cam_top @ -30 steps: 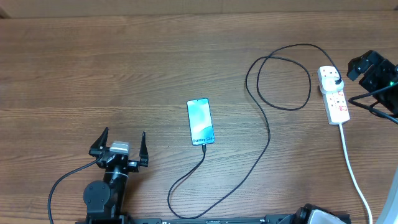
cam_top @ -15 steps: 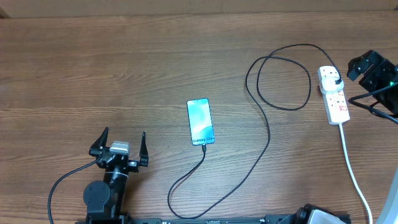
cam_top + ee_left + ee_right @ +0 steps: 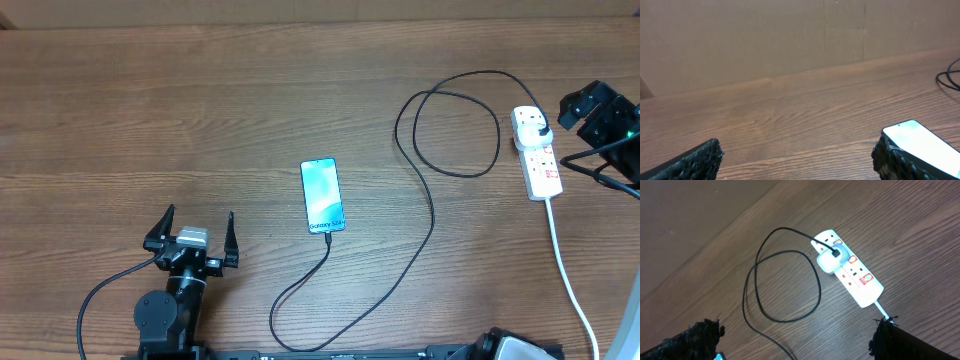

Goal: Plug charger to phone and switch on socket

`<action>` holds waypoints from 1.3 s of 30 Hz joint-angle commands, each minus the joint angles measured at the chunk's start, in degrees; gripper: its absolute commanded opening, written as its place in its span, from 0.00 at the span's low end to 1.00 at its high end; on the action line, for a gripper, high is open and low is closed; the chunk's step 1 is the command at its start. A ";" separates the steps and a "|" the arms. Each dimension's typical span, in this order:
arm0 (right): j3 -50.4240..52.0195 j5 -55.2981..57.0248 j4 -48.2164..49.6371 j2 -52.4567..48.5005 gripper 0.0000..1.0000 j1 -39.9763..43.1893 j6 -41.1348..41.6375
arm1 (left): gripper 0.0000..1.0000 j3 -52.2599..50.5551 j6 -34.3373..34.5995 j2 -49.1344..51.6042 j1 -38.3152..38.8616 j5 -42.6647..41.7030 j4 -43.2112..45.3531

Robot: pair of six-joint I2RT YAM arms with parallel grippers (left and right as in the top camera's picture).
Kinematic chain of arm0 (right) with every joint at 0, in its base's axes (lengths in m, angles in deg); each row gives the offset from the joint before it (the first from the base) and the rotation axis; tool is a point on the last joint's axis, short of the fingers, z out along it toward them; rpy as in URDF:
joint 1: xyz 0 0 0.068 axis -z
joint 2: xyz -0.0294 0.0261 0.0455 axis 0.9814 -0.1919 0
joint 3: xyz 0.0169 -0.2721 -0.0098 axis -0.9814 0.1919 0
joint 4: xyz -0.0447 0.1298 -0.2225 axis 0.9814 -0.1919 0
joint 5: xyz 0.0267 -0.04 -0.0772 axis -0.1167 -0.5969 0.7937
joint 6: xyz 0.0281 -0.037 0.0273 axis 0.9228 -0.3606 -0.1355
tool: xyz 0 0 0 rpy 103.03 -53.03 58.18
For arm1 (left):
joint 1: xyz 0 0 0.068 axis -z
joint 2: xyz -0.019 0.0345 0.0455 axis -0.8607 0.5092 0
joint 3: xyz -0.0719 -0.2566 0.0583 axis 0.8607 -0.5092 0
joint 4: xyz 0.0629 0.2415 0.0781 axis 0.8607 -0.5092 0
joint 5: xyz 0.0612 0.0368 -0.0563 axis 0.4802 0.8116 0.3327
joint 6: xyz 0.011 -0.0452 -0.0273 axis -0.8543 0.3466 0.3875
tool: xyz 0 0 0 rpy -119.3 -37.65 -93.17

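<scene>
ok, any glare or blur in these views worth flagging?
Overhead: even light, sharp, phone screen lit without glare. Left wrist: phone screen blown out to white, left pincer fingers dark and cropped at the bottom edge. Right wrist: socket crisp, right pincer fingers dark in the corners.

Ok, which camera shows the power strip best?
The right wrist view: the power strip sits mid-frame, whole, with its red switches and a white plug in it. Overhead shows it small near the right edge. The left wrist view does not show it.
</scene>
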 commanded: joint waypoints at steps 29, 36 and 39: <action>25.07 -0.55 28.11 18.75 1.00 -5.16 0.02 | 0.99 -0.17 1.18 -0.50 -0.57 0.74 -0.31; 49.20 -0.52 61.13 31.74 1.00 -13.97 0.00 | 0.99 -0.17 1.18 -0.50 -0.57 0.74 -0.31; 57.57 -0.48 72.81 36.06 1.00 -16.85 -0.20 | 0.99 -0.17 1.18 -0.50 -0.57 0.74 -0.31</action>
